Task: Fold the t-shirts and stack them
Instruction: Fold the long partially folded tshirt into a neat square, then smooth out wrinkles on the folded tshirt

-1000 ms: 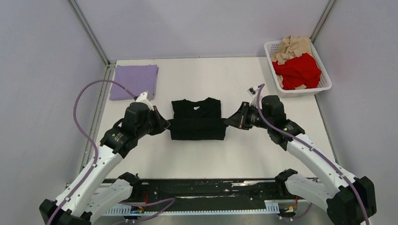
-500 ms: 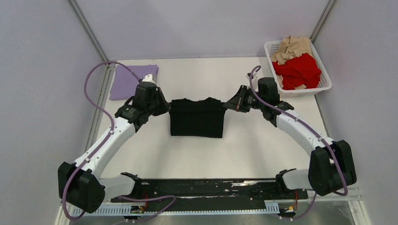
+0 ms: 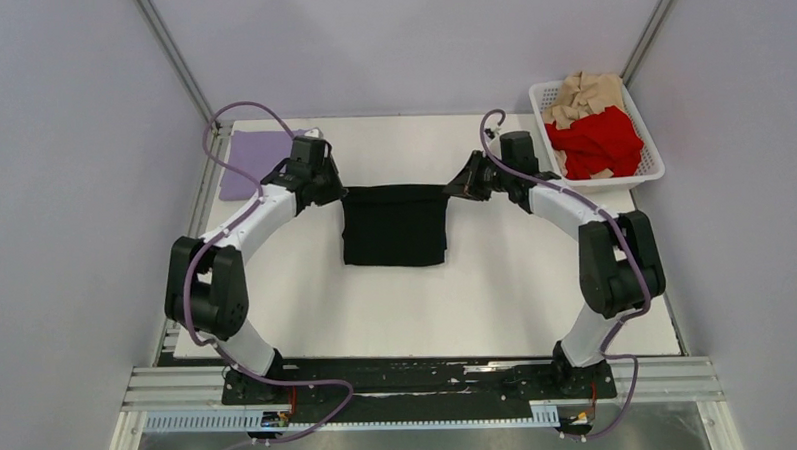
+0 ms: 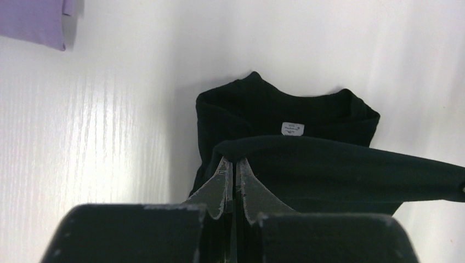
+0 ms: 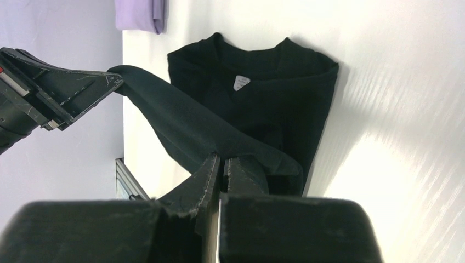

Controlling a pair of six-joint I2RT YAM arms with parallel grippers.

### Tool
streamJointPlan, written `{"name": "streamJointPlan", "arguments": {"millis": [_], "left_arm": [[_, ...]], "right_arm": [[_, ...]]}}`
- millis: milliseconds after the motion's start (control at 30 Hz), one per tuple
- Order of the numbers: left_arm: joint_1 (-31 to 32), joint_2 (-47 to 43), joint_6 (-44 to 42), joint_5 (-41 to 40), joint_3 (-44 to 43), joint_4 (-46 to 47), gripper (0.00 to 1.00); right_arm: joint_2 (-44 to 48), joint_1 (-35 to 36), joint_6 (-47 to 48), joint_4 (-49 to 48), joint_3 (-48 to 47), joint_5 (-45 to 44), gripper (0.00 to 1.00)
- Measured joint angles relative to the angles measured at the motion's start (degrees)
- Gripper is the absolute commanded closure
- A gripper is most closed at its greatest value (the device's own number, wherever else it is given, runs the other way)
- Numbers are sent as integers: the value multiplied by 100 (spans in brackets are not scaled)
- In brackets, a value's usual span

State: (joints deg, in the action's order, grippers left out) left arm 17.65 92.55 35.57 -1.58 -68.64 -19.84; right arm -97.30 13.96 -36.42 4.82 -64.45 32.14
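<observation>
The black t-shirt (image 3: pixel 395 230) lies partly folded mid-table, its near edge lifted and stretched between both grippers. My left gripper (image 3: pixel 335 194) is shut on the left corner of that edge (image 4: pixel 233 156). My right gripper (image 3: pixel 453 189) is shut on the right corner (image 5: pixel 222 156). The collar and small white tag (image 4: pixel 291 129) show under the raised fold, also in the right wrist view (image 5: pixel 239 82). A folded lavender t-shirt (image 3: pixel 247 160) lies at the back left. The red t-shirt (image 3: pixel 597 138) and tan t-shirt (image 3: pixel 585 93) sit crumpled in a basket.
A white plastic basket (image 3: pixel 646 175) stands at the back right corner. Metal frame posts rise at the back corners. The lavender shirt's corner shows in the left wrist view (image 4: pixel 33 22) and right wrist view (image 5: pixel 140 13).
Both grippers have moved away from me toward the back, carrying the black shirt's near edge up and over the rest of the shirt. Both arms are now stretched out further.
</observation>
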Motion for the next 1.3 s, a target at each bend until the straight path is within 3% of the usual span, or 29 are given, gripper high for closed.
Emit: {"name": "streamJointPlan", "arguments": {"millis": [267, 333, 367, 400, 433, 500, 567, 600, 733, 1000, 1133, 1300], "left_arm": [[-157, 918, -7, 144, -518, 76, 100], [-190, 1191, -9, 140, -713, 76, 83], [-208, 1294, -11, 136, -780, 79, 51], [-223, 1386, -22, 114, -855, 39, 34], [-245, 1502, -79, 66, -973, -48, 9], [-319, 1757, -138, -39, -1331, -234, 1], [-380, 1906, -186, -46, -1676, -393, 0], [-398, 1917, -205, -35, -1794, -428, 0], [-448, 1646, -295, 321, -1869, -389, 0], [-387, 584, -289, 1827, -629, 439, 0], [-376, 907, -225, 2347, -619, 859, 0], [-376, 2000, -201, 2544, -1353, 868, 0]], "right_arm": [[-942, -50, 13, -168, -450, -22, 98], [-1202, -66, 15, -181, -634, -37, 85], [-1346, -68, 17, -181, -754, -44, 72], [-1475, -72, 31, -170, -876, -61, 54], [-1628, -83, 61, -160, -1045, -105, 42], [-1823, -131, 79, -92, -1309, -208, 25], [-1899, -186, 127, -11, -1550, -306, 2], [-1893, -201, 133, 26, -1620, -332, 0], [-1578, -214, 205, 76, -1635, -378, 0], [-697, 302, 162, -114, -1012, 127, 0], [-861, 407, -31, -435, -1040, 389, 0], [-1794, 354, -297, -673, -1746, 584, 0]]}}
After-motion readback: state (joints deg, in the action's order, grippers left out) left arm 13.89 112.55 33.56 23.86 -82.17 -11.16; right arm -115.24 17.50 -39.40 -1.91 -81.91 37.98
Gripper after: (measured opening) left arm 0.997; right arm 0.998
